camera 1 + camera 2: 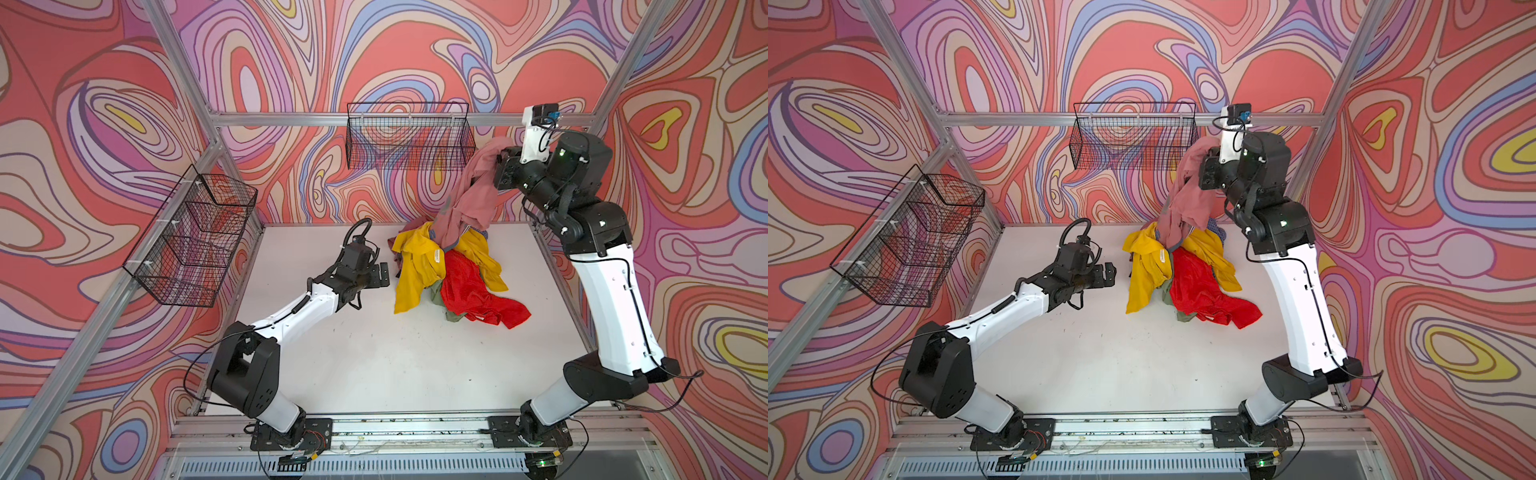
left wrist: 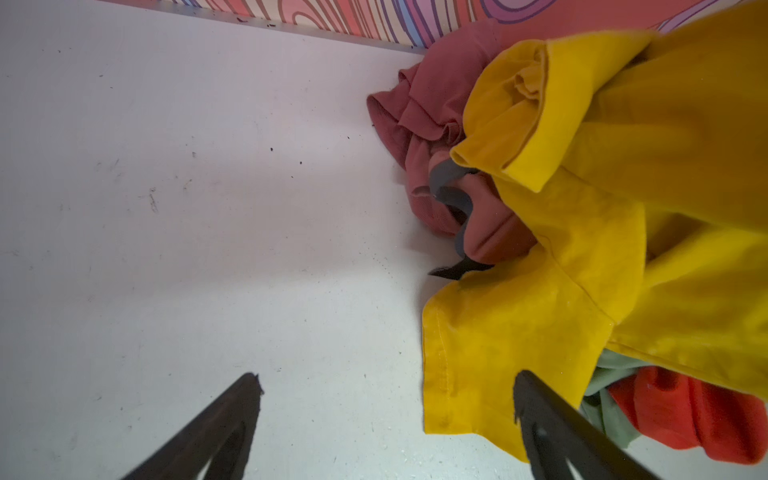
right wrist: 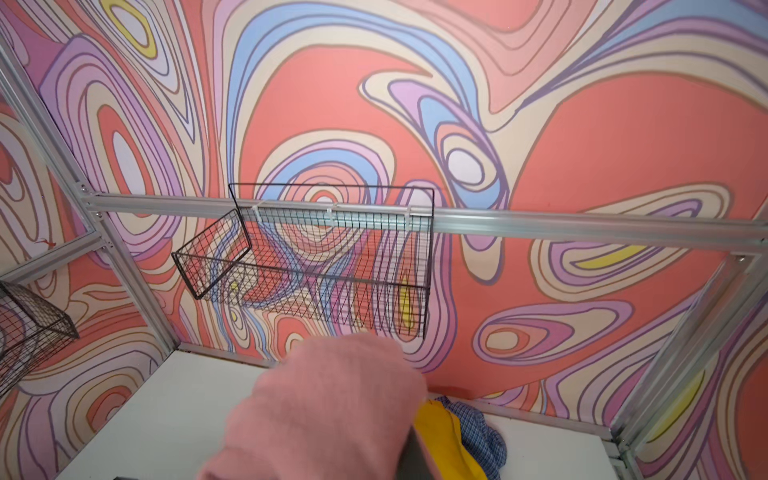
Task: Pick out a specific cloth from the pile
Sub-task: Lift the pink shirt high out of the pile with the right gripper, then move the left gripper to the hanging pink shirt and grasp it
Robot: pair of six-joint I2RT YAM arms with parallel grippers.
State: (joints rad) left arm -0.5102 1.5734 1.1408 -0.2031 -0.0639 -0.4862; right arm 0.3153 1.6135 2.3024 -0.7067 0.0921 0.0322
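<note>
**Lifted high, not yet clear of the pile**

On the white table [image 1: 374, 365]: the pile [image 1: 457, 282], yellow shirt [image 1: 415, 270] on top. Above it, raised most of the way out: the cloth [image 1: 469, 195], lower end hanging over the yellow shirt. Pinched at its top fold by the right gripper [image 1: 500, 158], jaws closed. Beside the pile, wide open and empty: the left gripper [image 1: 385, 274]. Left to do: lift the tail clear.

Pink cloth [image 1: 469, 195]: soft, dusty rose, grey-blue trim. Lifted high, right of middle near the top in both top views. Hanging long and crumpled, low end touching the pile [image 1: 419, 270]. Pile: messy mound on the white worktop [image 1: 374, 353], just right of picture middle, with yellow, red, green and blue-checked pieces mixed.
</note>
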